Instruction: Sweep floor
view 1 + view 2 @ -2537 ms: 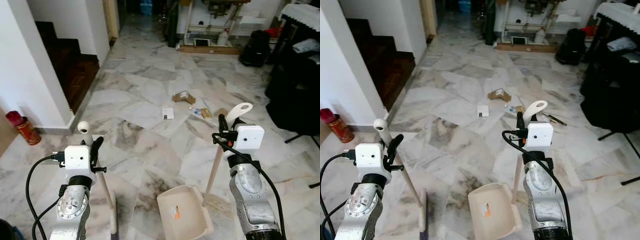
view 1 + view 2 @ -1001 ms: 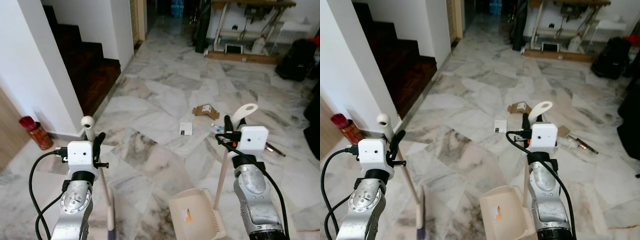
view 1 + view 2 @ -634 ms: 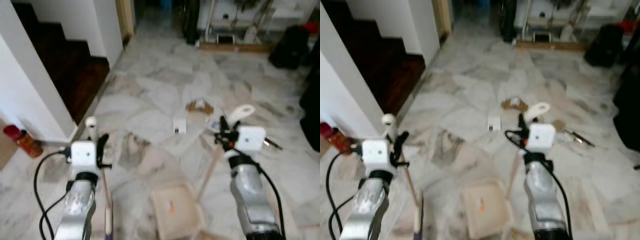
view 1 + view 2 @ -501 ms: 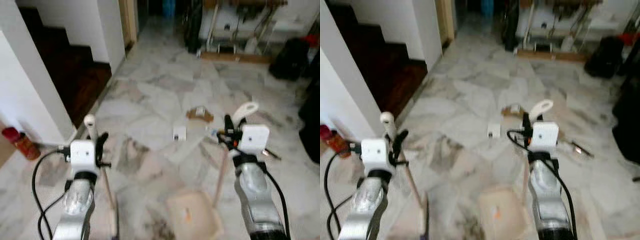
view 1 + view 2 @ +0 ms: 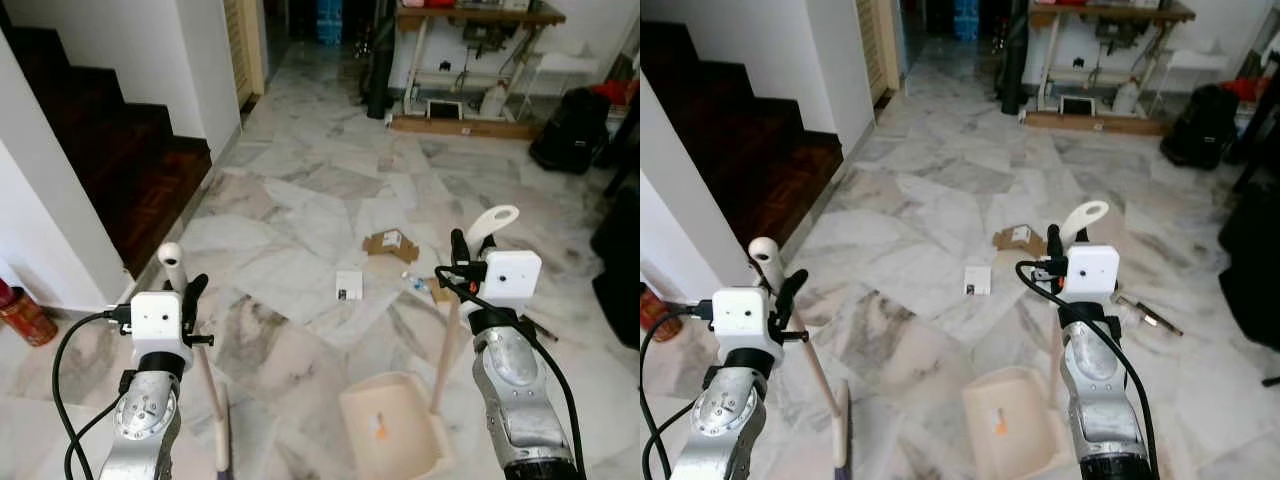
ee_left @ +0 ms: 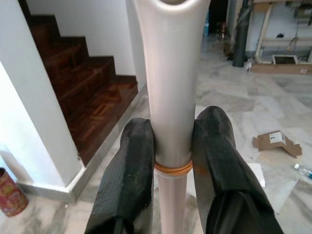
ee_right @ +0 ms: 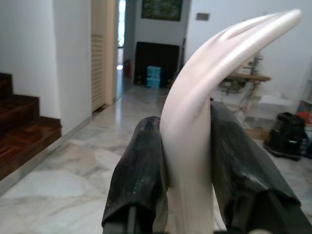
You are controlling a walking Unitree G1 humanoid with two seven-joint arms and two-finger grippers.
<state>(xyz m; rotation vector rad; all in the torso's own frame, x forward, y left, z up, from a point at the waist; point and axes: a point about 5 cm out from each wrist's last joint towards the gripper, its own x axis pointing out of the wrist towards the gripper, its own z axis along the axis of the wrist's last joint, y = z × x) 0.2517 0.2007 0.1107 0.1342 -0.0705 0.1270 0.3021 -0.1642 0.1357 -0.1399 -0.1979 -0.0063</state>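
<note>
Clearly the main risk is overshooting: the litter, a cardboard scrap point(image 5: 389, 243) and a white card point(image 5: 348, 284), lies on the marble floor point(image 5: 300, 200) well ahead of the dustpan point(image 5: 390, 437), so a careless advance could push the pan into the pieces and scatter them, or the broom point(image 5: 193, 345) could swing wide and miss. Both tools look firmly held: the left gripper point(image 6: 171, 146) has its fingers pressed tight on either side of the broom's pale handle, and the right gripper point(image 7: 187, 146) pinches the dustpan's curved handle point(image 5: 1081, 217) between its fingers
</note>
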